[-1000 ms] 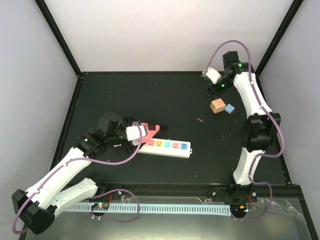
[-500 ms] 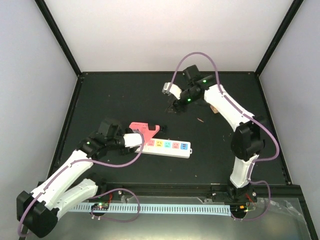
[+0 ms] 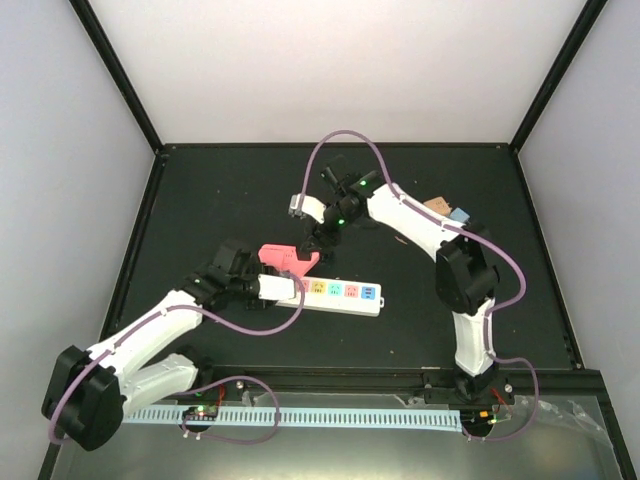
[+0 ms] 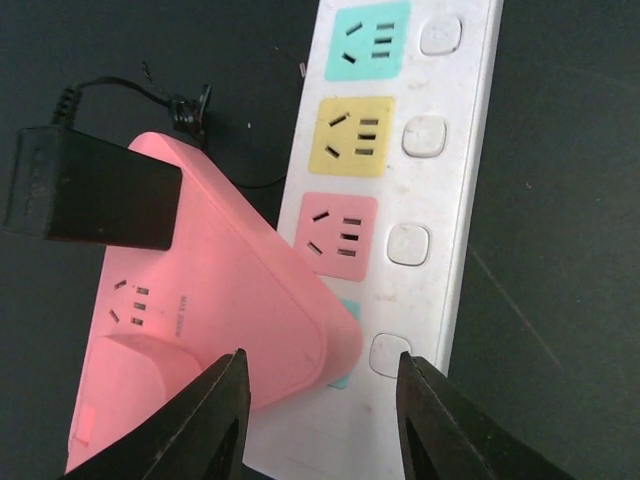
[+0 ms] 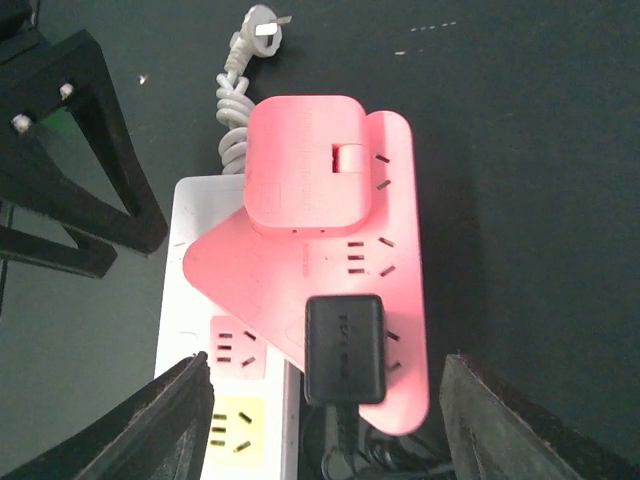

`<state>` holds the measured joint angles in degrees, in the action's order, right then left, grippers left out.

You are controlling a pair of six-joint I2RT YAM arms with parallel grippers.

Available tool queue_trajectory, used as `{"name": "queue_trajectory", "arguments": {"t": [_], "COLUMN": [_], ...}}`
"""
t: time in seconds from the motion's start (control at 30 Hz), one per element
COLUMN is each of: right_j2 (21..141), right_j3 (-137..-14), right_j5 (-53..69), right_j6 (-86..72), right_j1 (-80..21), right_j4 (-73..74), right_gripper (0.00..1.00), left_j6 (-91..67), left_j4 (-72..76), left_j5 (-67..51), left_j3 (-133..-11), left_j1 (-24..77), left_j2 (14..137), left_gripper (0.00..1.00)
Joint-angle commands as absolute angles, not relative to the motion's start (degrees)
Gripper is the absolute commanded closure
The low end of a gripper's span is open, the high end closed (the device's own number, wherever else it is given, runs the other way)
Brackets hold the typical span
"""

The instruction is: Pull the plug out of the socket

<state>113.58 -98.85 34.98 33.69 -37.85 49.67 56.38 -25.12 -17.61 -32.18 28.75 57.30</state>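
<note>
- Left hand [image 4: 320,392] is open, its fingers straddling the end of the socket [image 4: 445,150] nearest the left edge.
- Right hand [image 5: 325,378] hovers spread wide over the pink plug [image 5: 330,240].
- Socket lies mid-surface [image 3: 220,190], nearer the near edge, with the plug seated in it.

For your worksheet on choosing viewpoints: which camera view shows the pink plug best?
Right wrist: the pink plug sits centred, its whole outline visible, seated on the white socket with a black adapter plugged in. Left wrist crops its near end; the top view shows it small.
</note>
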Motion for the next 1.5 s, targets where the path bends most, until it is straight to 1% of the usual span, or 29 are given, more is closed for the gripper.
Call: {"name": "queue_trajectory", "arguments": {"t": [0.0, 0.1, 0.17, 0.2, 0.37, 0.57, 0.67, 0.9, 1.03, 1.13, 1.23, 1.33, 1.47], "right_j2": [115.2, 116.4, 117.1, 117.2, 117.2, 118.0, 118.5, 116.0, 113.8, 112.3, 111.3, 111.4, 112.0], "right_j3": [-99.0, -100.0, -100.5, -100.6, -100.0, -99.7, -99.8, -96.4, -96.8, -97.2, -97.2, -97.0, -95.9], "right_j5": [31.9, 31.3, 30.9, 30.8, 29.8, 25.0, 23.1, 22.4, 22.8, 21.9, 21.2, 20.8, 20.1], "right_j6": [32.3, 32.3, 32.6, 32.7, 33.1, 33.2, 33.2, 33.8, 33.3, 33.4, 33.5, 33.5, 33.7], "right_j1": [-40.5, -41.4, -41.8, -42.0, -43.0, -43.7, -43.8, -44.0, -44.0, -44.0, -44.0, -44.0, -44.0], "right_j4": [47.1, 47.5, 48.1, 48.2, 48.2, 47.2, 47.3, 45.8, 46.2, 46.3, 46.2, 46.5, 46.3], "right_gripper": [0.36, 0.41, 0.43, 0.44, 0.44, 0.45, 0.47, 0.45, 0.41, 0.36, 0.34, 0.32, 0.32], "left_j6": [60.6, 61.3, 61.3, 61.4, 62.5, 63.2, 63.7, 64.9, 65.2, 65.5, 65.8, 66.9, 68.1], "left_j4": [-18.5, -17.3, -16.9, -17.0, -16.3, -14.6, -13.9, -12.9, -13.2, -13.2, -13.8, -14.5, -14.2], "left_j5": [-15.9, -15.6, -15.0, -14.6, -13.3, -12.6, -11.9, -10.3, -9.5, -9.1, -9.5, -10.6, -9.6], "left_j3": [-29.6, -29.0, -29.0, -29.1, -29.0, -28.7, -28.7, -27.1, -25.9, -24.9, -24.2, -23.1, -21.5], "left_j1": [29.9, 30.3, 30.5, 30.4, 30.7, 30.8, 31.1, 31.4, 31.4, 31.3, 31.4, 31.4, 31.9], "left_j2": [58.2, 58.4, 58.9, 59.4, 61.5, 63.4, 64.8, 65.8, 65.9, 65.6, 64.7, 63.6, 64.1], "left_gripper": [0.57, 0.53, 0.48, 0.47, 0.46, 0.46, 0.47, 0.49, 0.52, 0.57, 0.62, 0.63, 0.63]}}
